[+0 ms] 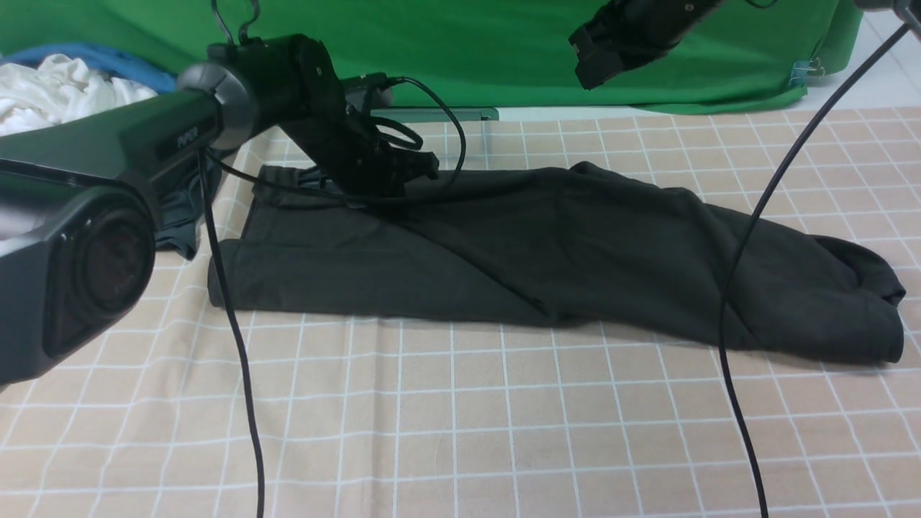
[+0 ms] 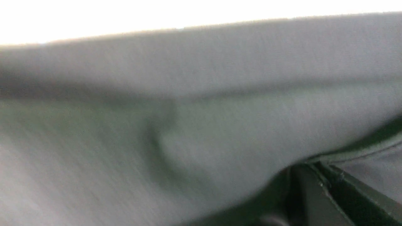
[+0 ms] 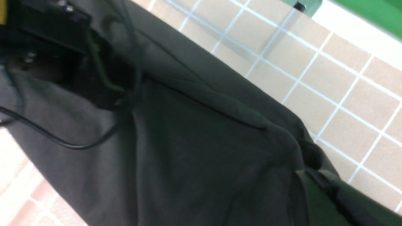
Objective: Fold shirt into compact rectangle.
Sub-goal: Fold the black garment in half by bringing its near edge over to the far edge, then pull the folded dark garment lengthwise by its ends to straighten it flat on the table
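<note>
The shirt [image 1: 575, 259] lies spread across the table [image 1: 460, 432].

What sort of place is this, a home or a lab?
Probably a robot test setup: a green backdrop behind, a checked cloth underneath, and spare clothes heaped beside the black shirt.

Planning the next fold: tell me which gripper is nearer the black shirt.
Left. The left gripper is down against the shirt near its far left edge; the right gripper hangs in the air above the shirt, clear of it.
</note>
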`<state>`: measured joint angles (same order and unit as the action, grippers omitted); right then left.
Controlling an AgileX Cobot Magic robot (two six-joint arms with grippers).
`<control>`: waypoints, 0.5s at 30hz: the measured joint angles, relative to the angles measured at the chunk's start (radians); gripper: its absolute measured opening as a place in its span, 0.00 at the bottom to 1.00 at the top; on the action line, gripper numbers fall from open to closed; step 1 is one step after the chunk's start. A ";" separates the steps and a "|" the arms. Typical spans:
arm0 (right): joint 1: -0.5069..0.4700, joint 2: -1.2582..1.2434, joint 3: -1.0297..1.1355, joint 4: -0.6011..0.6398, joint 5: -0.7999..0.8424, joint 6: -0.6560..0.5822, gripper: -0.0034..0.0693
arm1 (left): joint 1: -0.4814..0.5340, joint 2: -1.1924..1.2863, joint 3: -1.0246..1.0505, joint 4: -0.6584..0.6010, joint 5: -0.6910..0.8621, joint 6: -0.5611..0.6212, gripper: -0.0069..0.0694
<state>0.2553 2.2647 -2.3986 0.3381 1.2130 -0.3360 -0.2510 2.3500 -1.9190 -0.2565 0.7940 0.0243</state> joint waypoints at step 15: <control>0.025 -0.043 0.000 -0.013 0.007 0.039 0.10 | 0.021 -0.009 -0.167 0.178 0.047 -0.045 0.12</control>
<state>0.2808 2.2220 -2.3986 0.3247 1.2199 -0.2975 -0.2296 2.3407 -2.0855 -0.0787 0.8407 -0.0206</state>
